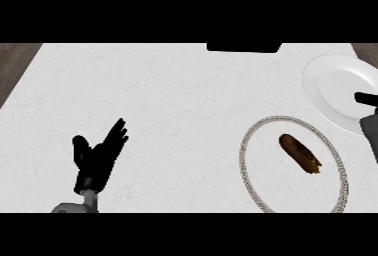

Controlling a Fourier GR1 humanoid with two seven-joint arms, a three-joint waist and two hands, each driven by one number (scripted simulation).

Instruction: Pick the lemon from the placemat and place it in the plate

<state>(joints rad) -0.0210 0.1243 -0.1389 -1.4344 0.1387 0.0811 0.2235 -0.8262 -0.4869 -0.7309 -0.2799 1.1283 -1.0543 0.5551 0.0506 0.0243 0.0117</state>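
A round white placemat [255, 190] with a grey woven rim lies at the lower right of the counter. On it rests a brown, elongated item [300, 153], lying diagonally; it does not look like a yellow lemon. The white plate [332, 85] sits beyond the mat at the right edge. My right hand [367, 98] shows only as a black sliver over the plate's right side, with its grey forearm below it, mostly cut off by the view's edge. My left hand [100, 155] rests open at the lower left, fingers up, far from the mat.
A dark rectangular object [244, 47] sits at the counter's far edge, top centre. Dark wood shows past the counter's upper left corner [15, 65] and upper right corner. White counter [177, 110] stretches between my left hand and the mat.
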